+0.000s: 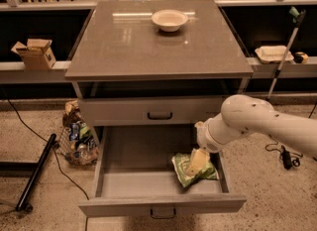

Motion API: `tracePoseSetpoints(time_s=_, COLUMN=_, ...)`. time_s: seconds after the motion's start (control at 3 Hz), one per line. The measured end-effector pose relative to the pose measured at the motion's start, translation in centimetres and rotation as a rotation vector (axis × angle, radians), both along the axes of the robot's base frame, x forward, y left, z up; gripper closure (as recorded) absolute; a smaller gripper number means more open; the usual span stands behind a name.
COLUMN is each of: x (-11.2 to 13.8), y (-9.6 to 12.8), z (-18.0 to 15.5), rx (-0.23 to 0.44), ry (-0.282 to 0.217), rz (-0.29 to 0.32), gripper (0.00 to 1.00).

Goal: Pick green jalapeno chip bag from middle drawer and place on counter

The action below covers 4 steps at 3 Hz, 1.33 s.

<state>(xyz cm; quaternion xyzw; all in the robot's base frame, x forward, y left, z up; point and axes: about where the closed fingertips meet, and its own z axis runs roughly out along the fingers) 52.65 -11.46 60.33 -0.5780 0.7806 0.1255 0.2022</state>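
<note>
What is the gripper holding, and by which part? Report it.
It cannot be told. The gripper sits on the middle of the green jalapeno chip bag, which lies in the open middle drawer.

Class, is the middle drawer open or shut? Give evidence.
Open: the middle drawer is pulled out, tray interior exposed, green jalapeno chip bag inside, gripper at the bag.

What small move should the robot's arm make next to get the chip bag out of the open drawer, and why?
Probably ease the gripper down onto the chip bag and take hold. The gripper hangs right over the bag, which lies on the floor of the open drawer near its right front corner, not yet lifted toward the counter.
</note>
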Motion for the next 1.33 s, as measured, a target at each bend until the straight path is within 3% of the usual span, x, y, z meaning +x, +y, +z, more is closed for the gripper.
tracePoseSetpoints(time_s=0.33, x=0.0, y=0.0, z=0.0, rx=0.0, ry=0.0, rz=0.0, gripper=0.0)
tracePoseSetpoints(time_s=0.67, x=0.9, y=-0.3, z=-2.4, rx=-0.034, ry=0.015, rz=0.013, gripper=0.0)
tracePoseSetpoints(time_s=1.0, x=1.9, y=-1.6, z=-7.4, rx=-0.058, ry=0.037, rz=0.042, gripper=0.0)
tracePoseSetpoints(time_s=1.33, x=2.9, y=-3.1, z=-12.0, rx=-0.04, ry=0.073, rz=0.059, gripper=0.0)
